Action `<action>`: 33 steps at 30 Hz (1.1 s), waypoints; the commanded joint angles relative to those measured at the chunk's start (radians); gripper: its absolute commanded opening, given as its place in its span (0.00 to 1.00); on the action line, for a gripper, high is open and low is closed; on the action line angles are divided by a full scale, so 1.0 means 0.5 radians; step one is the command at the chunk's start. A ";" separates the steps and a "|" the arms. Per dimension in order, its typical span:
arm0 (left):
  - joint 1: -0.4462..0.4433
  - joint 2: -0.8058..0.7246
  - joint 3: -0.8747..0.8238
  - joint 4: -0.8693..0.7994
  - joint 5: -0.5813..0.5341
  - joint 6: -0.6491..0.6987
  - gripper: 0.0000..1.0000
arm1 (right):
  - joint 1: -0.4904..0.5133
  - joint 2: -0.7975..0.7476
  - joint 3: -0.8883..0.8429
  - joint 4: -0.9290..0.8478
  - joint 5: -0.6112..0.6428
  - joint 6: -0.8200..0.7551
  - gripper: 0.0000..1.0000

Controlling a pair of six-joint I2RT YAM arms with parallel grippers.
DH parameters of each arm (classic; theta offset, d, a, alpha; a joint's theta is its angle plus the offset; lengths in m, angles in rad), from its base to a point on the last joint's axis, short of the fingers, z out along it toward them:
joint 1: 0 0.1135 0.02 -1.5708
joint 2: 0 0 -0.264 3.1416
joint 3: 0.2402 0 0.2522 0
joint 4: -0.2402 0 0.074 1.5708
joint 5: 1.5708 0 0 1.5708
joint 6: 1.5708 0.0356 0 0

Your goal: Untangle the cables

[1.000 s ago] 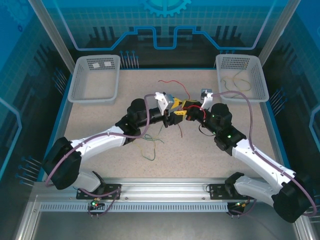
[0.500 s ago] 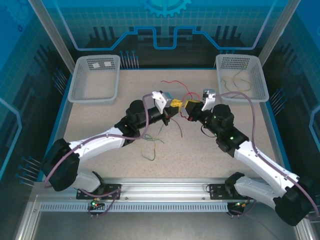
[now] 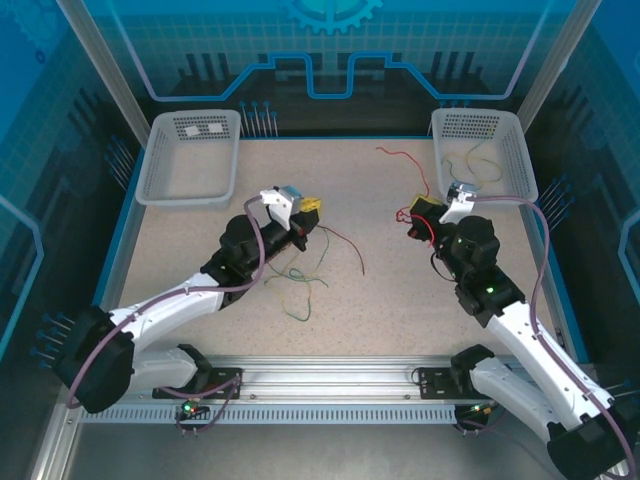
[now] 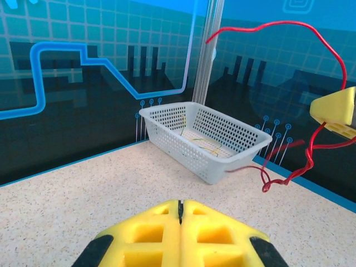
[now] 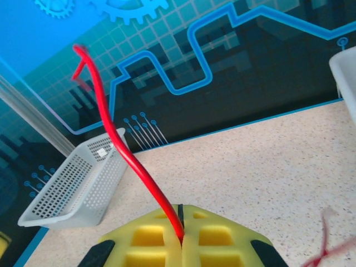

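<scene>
The right end effector (image 5: 179,210) has its yellow foam pads (image 5: 217,236) clamped on a thin, stiff red wire (image 5: 119,150) that curves upward. The left end effector (image 4: 179,206) is pressed together. Green and yellow wires (image 3: 303,279) lie looped on the speckled tabletop (image 3: 400,300). 1 second ago both end effectors met at the centre; now they are well apart.

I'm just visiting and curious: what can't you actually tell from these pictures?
1. Whether the left claw pinches any wire: it is shut with nothing showing in the left wrist view, and it is too small from above.
2. How the green and yellow wires cross: too thin from above.
</scene>
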 commanded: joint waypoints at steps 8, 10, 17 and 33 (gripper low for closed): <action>-0.106 0.134 0.128 0.134 0.464 0.227 0.79 | -0.006 0.130 -0.047 0.251 -0.315 0.142 0.00; -0.143 0.182 0.174 0.131 0.518 0.313 0.89 | 0.028 0.173 -0.033 0.320 -0.422 0.117 0.00; -0.155 0.334 0.334 0.176 0.644 0.396 0.89 | 0.179 0.338 0.123 0.392 -0.865 -0.147 0.00; -0.175 0.386 0.381 0.090 0.393 0.477 0.00 | 0.334 0.446 0.253 0.349 -0.967 -0.313 0.00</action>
